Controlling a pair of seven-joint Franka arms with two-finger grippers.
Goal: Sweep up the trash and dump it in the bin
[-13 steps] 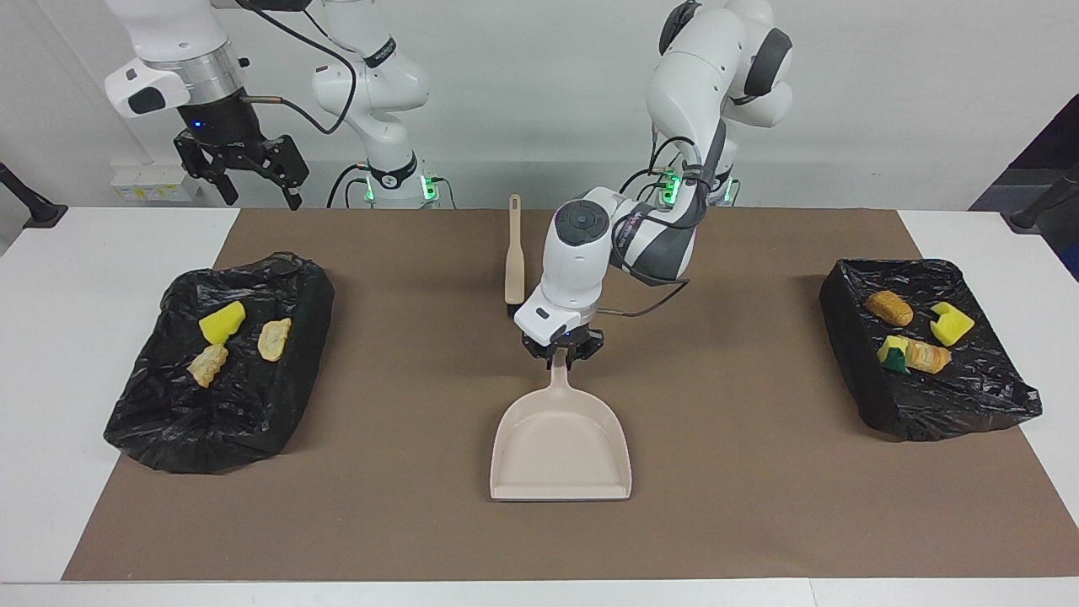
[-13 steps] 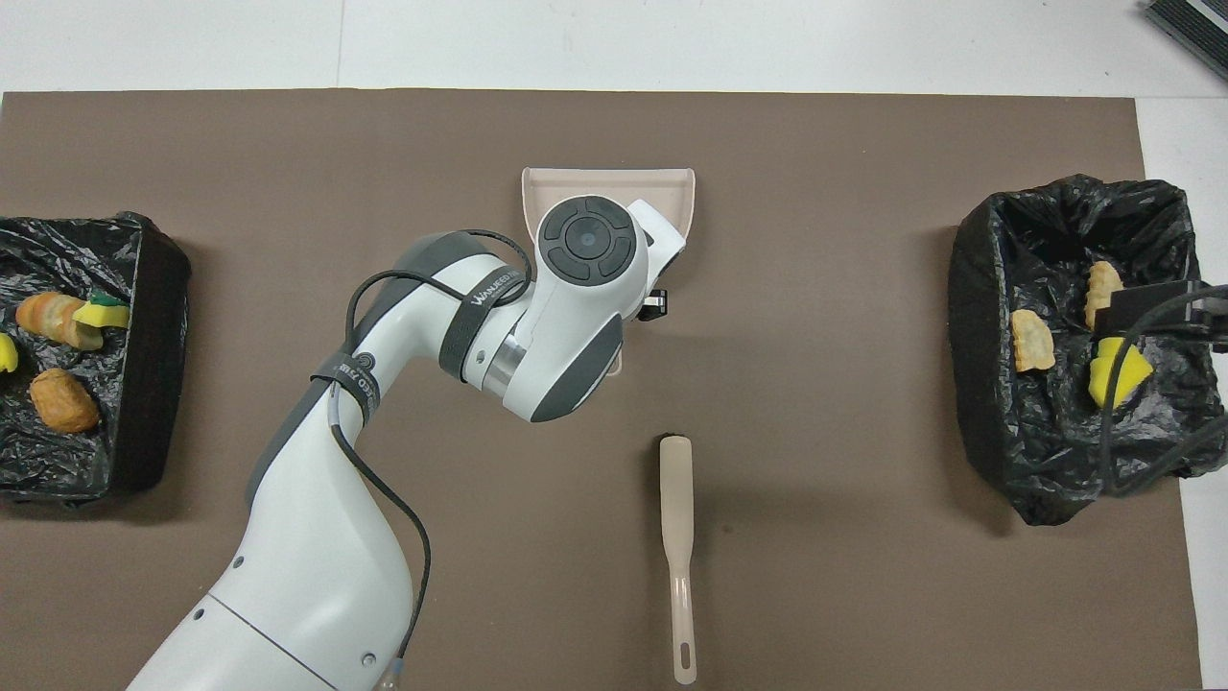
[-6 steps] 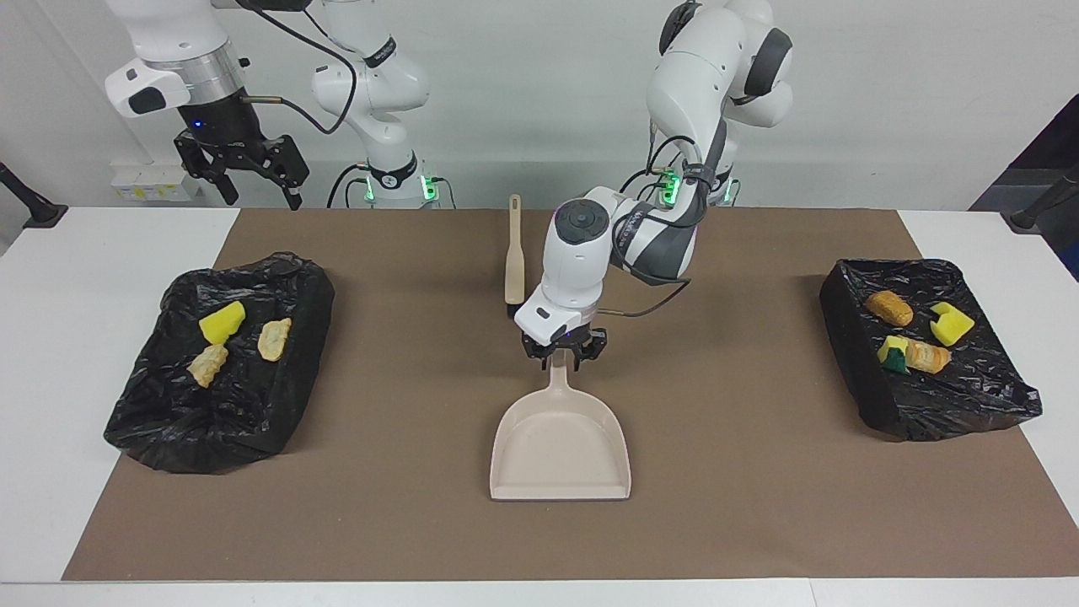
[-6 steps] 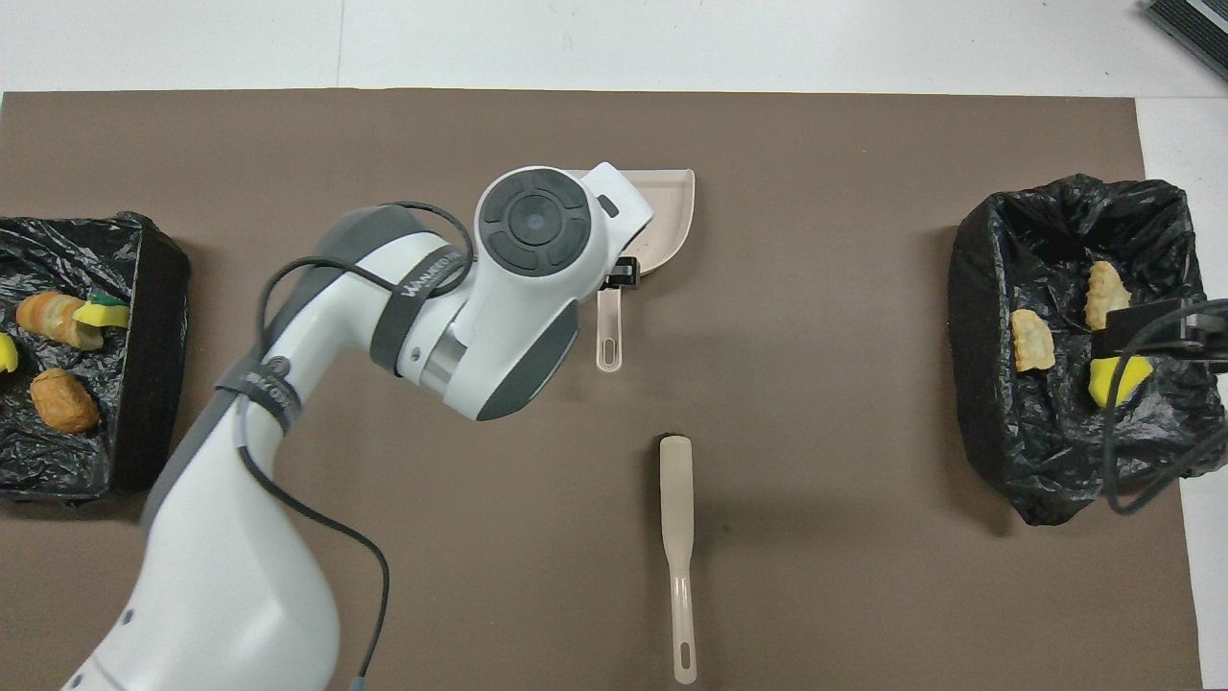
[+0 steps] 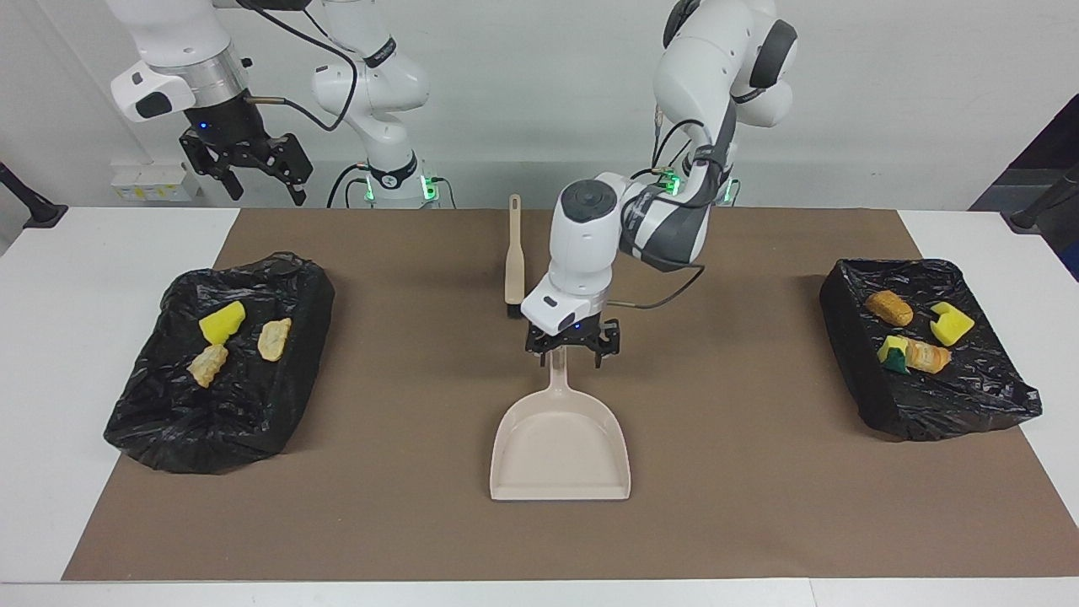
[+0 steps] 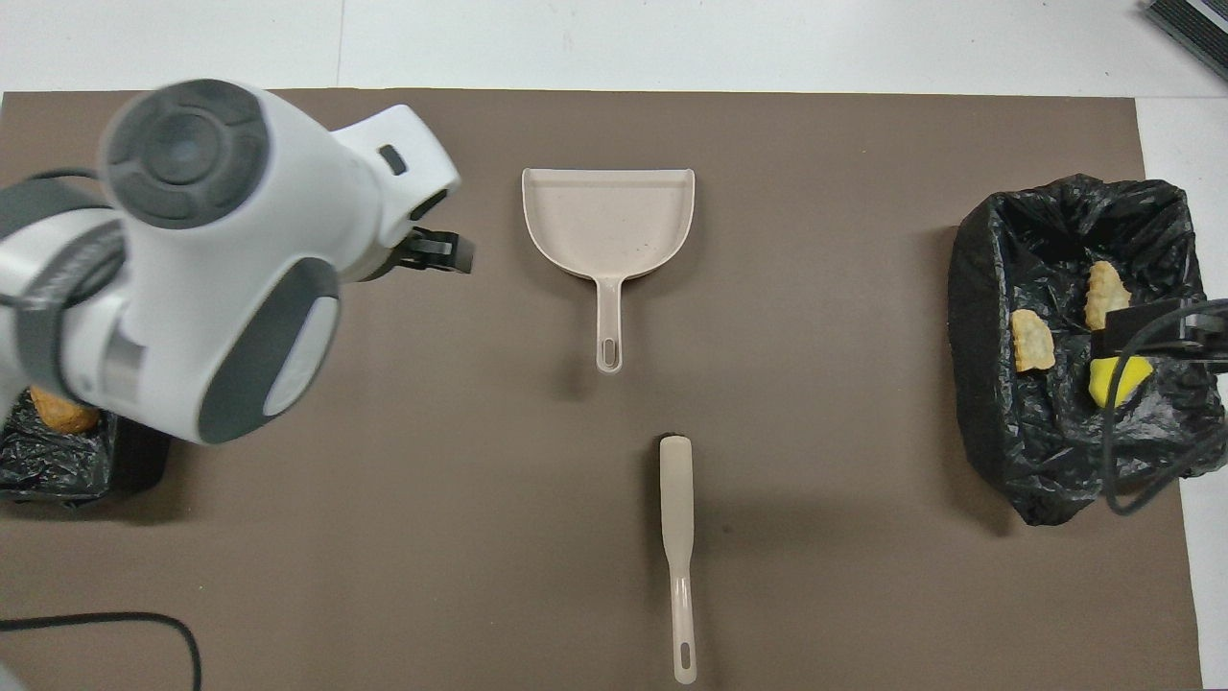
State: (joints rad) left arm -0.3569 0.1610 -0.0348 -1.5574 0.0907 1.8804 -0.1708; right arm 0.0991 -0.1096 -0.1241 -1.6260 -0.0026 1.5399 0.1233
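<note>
— Where is the trash [image 5: 240, 339] lying?

— It is sitting in two black-lined bins, one at each end of the desk. In the bin [image 5: 217, 362] toward the right arm's end, three scraps are resting: a bright yellow sponge piece [image 5: 222, 322] and two pale beige crumbly chunks [image 5: 274, 339], one just beside the sponge, the other [image 5: 207, 365] farther from the robots.

— And the other four?

— They are lying in the bin [image 5: 919, 396] toward the left arm's end: a brown bread-like lump [image 5: 888, 308], a yellow sponge piece [image 5: 951, 323], a yellow-and-green sponge piece [image 5: 893, 354] and an orange-beige chunk [image 5: 927, 357] touching it.

— Is any scrap lying loose?

— No, all seven are resting inside the bins.
</note>
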